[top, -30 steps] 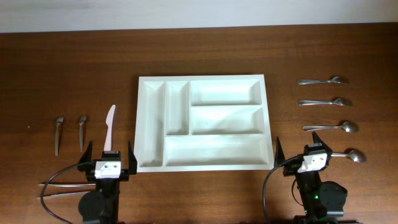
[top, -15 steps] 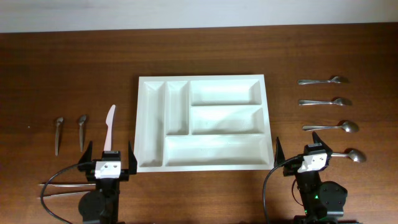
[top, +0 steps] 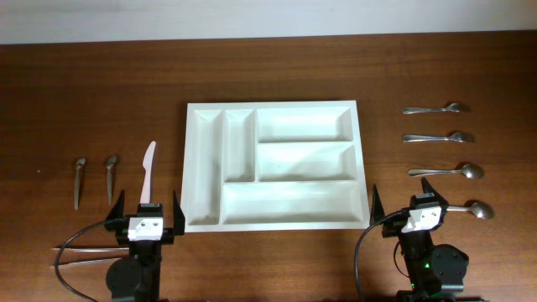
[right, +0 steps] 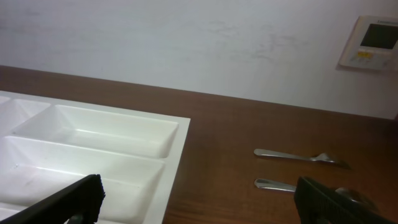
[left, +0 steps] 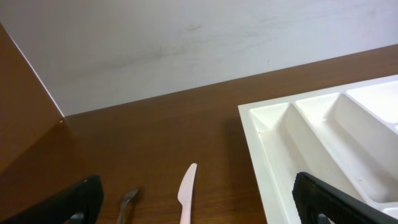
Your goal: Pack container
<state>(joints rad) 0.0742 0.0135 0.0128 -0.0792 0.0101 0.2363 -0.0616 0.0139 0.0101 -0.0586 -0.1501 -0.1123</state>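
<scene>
A dark wooden table (top: 84,84) seen from above. The container (top: 289,204), a large white tray, lies flat at the middle of the table, its long side running left to right. It has two narrow compartments on its left side, two wide ones stacked on its right, and one wide one along its near side.

Your left fingers (top: 177,214) are spread wide apart and grip nothing. They sit at the near edge of the table, just off the container's near left corner. Between them, on the table, lies the handle end of a pale plastic knife (top: 148,172), which points toward the far edge. Left of the knife lie two small metal utensils (top: 79,180), side by side; their type is too small to tell.

Your right fingers (top: 375,208) are also spread wide apart and grip nothing, at the near edge just off the container's near right corner. Four metal forks and spoons (top: 435,137) lie in a column toward the table's right edge, each with its head pointing right. The nearest spoon (top: 471,210) lies just beside the right fingers.
</scene>
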